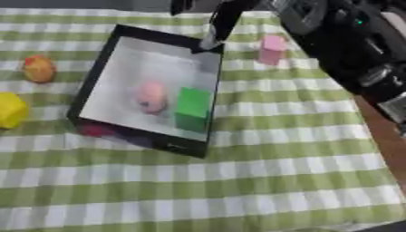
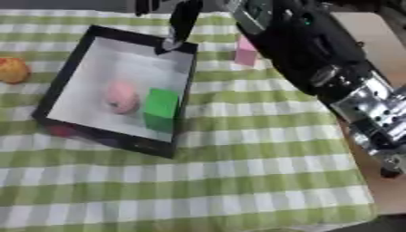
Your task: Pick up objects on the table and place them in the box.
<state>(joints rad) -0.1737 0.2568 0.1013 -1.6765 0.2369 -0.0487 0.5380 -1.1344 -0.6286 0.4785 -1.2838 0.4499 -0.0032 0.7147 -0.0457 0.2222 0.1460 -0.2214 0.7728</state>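
Note:
A black-rimmed box [image 1: 162, 141] with a white floor lies left of the middle on the checked cloth. Inside it are a pink rounded object [image 1: 151, 97] and a green cube [image 1: 193, 108]. A pink block [image 1: 272, 49] stands on the cloth to the box's right. An orange-red object [image 1: 38, 68] and a yellow object [image 1: 9, 110] lie left of the box, and something red [image 1: 95, 130] shows by its near left corner. My right hand [image 1: 224, 18] hangs above the box's far right corner, fingers straight and holding nothing. The left hand is out of sight.
My black right arm [image 2: 317, 63] with silver joints crosses the right side from the lower right to the top. The cloth ends at the right over a brown surface [image 1: 390, 136]. Bare cloth stretches in front of the box.

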